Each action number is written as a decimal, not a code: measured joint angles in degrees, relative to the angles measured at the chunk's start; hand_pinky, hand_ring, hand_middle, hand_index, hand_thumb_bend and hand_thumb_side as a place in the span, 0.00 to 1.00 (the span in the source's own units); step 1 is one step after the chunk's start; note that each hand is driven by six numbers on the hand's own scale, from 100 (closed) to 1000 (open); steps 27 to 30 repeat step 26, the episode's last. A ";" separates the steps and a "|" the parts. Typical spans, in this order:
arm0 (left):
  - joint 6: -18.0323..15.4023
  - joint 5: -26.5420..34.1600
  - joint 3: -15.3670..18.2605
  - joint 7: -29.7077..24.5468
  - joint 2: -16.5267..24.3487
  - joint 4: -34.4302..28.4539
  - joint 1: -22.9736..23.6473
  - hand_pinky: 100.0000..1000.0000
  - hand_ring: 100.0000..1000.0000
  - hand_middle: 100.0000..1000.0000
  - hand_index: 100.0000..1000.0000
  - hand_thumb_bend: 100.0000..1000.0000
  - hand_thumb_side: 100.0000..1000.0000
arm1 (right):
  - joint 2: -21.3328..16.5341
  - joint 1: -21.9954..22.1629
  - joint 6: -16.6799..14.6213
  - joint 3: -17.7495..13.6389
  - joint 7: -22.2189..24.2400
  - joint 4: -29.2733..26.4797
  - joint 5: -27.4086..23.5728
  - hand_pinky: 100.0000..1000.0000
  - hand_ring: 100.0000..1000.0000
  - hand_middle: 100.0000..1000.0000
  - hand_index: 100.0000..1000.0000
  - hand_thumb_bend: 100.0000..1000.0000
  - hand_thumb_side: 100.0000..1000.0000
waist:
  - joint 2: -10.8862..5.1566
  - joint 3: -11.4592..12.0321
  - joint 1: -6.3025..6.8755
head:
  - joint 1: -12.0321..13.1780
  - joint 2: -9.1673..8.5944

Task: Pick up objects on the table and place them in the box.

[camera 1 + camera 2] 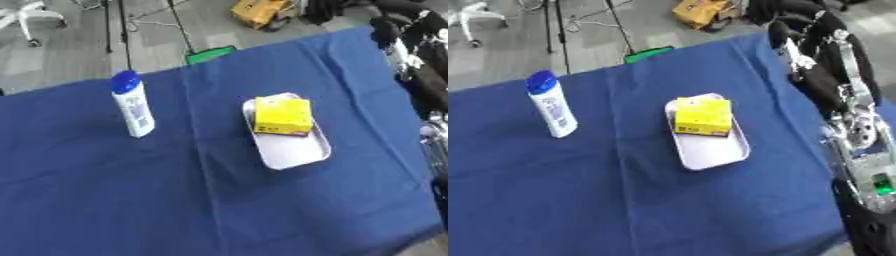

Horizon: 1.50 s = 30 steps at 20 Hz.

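Fingers: can't tell. R arm [833, 85] runs along the right edge, black w/ silver joints, lifted over the table's right side; its hand isn't made out, so no read on how far open it is or whether it holds anything. L hand: not in either view.

Box [710, 150]: shallow white tray, rounded corners, abt mid-table, slightly right of centre, long axis running near-far. Yellow pack [703, 116] already lies in its far half, flat, one edge at the far rim. Near half of the box shows bare.

Bottle [133, 106]: white w/ blue cap, upright, on the cloth far left, well apart from the box. Nothing touching it.

Cloth [105, 200]: blue, covers the whole table, some creases down the middle.

Progress (judged): 1 item in, 1 left out. Bottle looks like the remaining pick; it's on the L side, so the L arm seems the nearer reach, but that's a guess. Room in the box's near half looks tight for a bottle if laid flat.

Count: box x1, yellow pack x1, bottle x1, arms seen x1 (R).
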 measured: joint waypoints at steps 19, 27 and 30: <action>1.66 1.36 2.39 2.27 -3.10 -0.86 3.69 0.66 0.65 0.73 0.83 0.57 0.75 | 0.00 0.45 0.18 0.00 0.11 0.00 0.25 0.81 0.81 0.84 0.80 0.34 0.41 | 0.07 1.98 0.00 | 1.54 0.55; 1.68 1.38 2.39 2.01 -3.15 -1.10 3.95 0.66 0.65 0.73 0.82 0.57 0.75 | 0.00 0.44 0.17 0.00 0.09 0.00 0.25 0.81 0.81 0.84 0.80 0.34 0.41 | 0.07 1.79 -0.04 | 1.56 0.54; 1.68 1.38 2.39 2.01 -3.15 -1.10 3.95 0.66 0.65 0.73 0.82 0.57 0.75 | 0.00 0.44 0.17 0.00 0.09 0.00 0.25 0.81 0.81 0.84 0.80 0.34 0.41 | 0.07 1.79 -0.04 | 1.56 0.54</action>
